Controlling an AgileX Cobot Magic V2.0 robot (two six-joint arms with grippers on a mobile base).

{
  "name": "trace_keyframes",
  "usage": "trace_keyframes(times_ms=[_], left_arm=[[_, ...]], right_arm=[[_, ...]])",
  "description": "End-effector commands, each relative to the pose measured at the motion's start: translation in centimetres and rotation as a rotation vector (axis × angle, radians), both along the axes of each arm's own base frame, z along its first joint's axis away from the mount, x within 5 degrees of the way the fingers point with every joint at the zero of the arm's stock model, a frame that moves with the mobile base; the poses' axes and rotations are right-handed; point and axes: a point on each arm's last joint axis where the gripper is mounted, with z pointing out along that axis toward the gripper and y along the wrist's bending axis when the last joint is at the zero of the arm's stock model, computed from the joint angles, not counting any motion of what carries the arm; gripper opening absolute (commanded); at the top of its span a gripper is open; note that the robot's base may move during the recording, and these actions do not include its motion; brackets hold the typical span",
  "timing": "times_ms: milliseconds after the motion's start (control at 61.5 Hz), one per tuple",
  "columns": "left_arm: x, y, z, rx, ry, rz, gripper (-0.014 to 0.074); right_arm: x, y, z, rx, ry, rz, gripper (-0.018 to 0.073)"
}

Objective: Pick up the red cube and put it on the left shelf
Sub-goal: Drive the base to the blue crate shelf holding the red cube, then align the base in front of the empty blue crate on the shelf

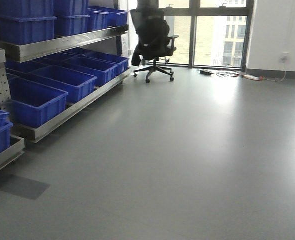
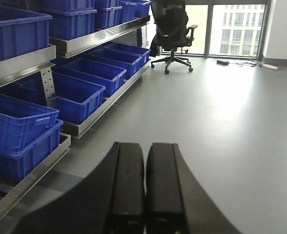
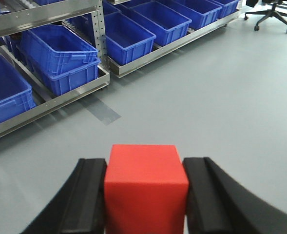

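Floor [image 1: 187, 160] of smooth grey takes most of the room and reflects the light of the tall window [image 1: 212, 35] at the far wall. The left shelf [image 1: 62, 45], a long rack of steel rails in tiers, runs along the left side. Deep-blue crates [image 1: 62, 82] stand in rows on its lower and upper levels. A black office chair [image 1: 152, 45] stands beyond the far end of the shelf, near the window.

The left hand [image 2: 144, 151] is clenched; its two black fingers lie almost together with nothing between them. The right hand [image 3: 144, 170] is grasping the red cube [image 3: 145, 185], one finger pressed on each side. The cube is above the bare floor, apart from the shelf, which is ahead and to the left.
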Motion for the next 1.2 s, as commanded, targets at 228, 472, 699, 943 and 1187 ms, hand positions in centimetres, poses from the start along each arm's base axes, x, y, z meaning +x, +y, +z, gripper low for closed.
trace_keyframes(times_ms=[228,472,699,943,1187], left_arm=[[-0.03,0.01,0.09,-0.009,-0.079,0.002,0.0101],[-0.03,0.01,0.09,-0.009,-0.079,0.002,0.0101],[-0.03,0.01,0.09,-0.009,-0.079,0.002,0.0101],[-0.03,0.01,0.09,-0.009,-0.079,0.002,0.0101],[-0.03,0.01,0.09,-0.009,-0.079,0.002,0.0101]], right_arm=[[0.06,0.07,1.5,0.029,-0.096,0.009,0.021],[0.06,0.07,1.47,0.028,-0.093,0.008,0.021],[0.05,0.06,1.46,0.027,-0.091,0.008,0.021],[0.05,0.06,1.45,0.026,-0.09,0.008,0.021],[0.05,0.06,1.45,0.026,-0.09,0.008,0.021]])
